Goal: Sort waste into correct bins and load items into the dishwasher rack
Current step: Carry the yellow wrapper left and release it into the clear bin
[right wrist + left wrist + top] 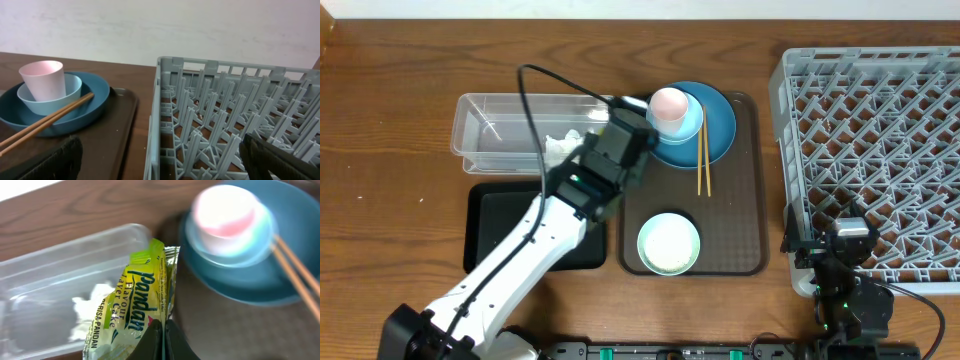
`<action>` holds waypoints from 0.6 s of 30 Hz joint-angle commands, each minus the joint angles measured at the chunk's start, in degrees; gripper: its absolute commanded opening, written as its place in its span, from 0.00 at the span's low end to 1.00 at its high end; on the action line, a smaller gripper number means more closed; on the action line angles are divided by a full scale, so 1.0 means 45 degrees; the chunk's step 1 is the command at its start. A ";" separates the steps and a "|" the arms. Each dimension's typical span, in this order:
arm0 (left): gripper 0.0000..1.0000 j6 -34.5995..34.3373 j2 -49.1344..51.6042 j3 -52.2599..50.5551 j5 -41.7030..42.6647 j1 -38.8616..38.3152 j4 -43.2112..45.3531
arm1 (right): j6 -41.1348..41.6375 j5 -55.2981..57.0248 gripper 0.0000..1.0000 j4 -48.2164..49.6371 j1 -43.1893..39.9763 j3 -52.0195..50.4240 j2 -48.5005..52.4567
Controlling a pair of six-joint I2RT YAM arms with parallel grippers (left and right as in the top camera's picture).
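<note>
In the left wrist view the cup (pixel 226 210) and bowl (pixel 235 249) were blurred, the wrapper (pixel 137 300) was cut by the bottom edge, the chopsticks (pixel 296 276) by the right, while overhead the left arm (pixel 520 260) covered part of the black tray (pixel 485 210).

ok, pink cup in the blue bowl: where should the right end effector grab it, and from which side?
Take the pink cup by its rim, from above, one finger inside the mouth and one outside. It appears to stand upright, mouth up, and the light blue bowl hides its lower wall, so a low side approach looks blocked.
</note>
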 commanded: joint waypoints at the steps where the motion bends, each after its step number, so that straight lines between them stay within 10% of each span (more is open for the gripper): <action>1: 0.06 0.0073 -0.0078 -0.0029 -0.0850 0.0933 0.0228 | -0.0097 0.0063 0.99 -0.0029 -0.0058 -0.0024 -0.0092; 18: 0.12 -0.0733 0.2317 -0.0029 -0.0763 0.5027 0.2521 | -0.0097 0.0063 0.99 -0.0029 -0.0058 -0.0024 -0.0092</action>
